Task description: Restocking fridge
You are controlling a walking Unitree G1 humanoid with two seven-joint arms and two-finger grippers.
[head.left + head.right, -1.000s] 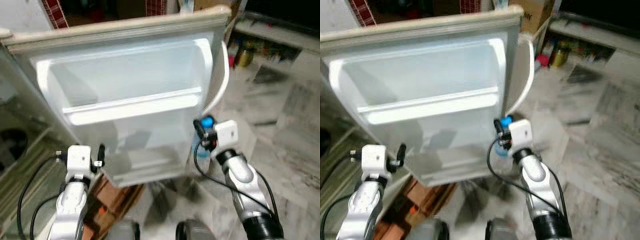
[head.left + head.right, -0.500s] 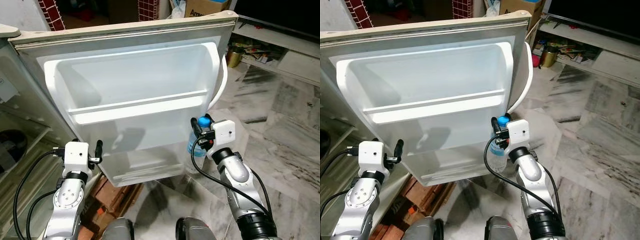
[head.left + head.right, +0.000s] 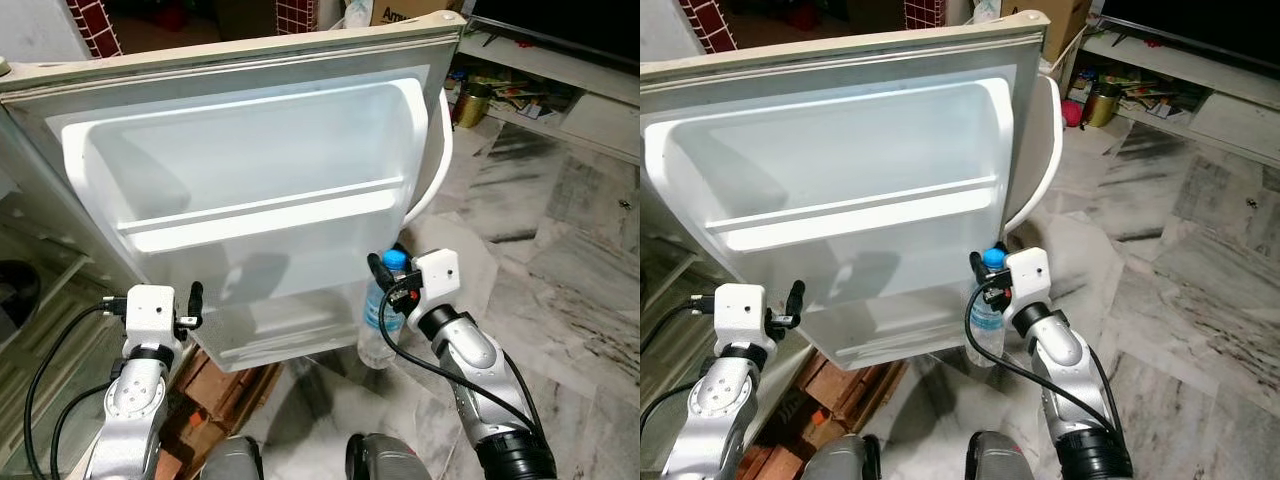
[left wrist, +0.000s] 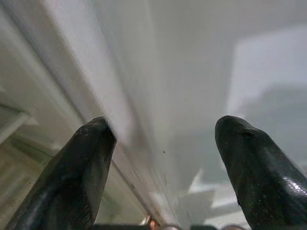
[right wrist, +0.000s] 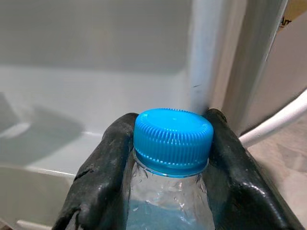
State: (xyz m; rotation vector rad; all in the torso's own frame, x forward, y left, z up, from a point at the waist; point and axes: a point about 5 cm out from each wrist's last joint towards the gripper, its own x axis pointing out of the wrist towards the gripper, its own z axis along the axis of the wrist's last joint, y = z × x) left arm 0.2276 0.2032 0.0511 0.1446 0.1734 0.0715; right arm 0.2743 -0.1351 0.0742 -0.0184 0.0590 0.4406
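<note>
Fridge door stands open, white shelves bare, upper shelf rail across the middle. Compared with half a second ago the water bottle sits lower and closer to the door's lower right corner, so the robot is likely bringing it down to the bottom door shelf; nothing stocked yet. Right gripper has its fingers clamped on the neck just under the blue cap. Bottle upright, long axis vertical, cap up. Left gripper spread wide, straddling the door's edge, holding nothing.
</note>
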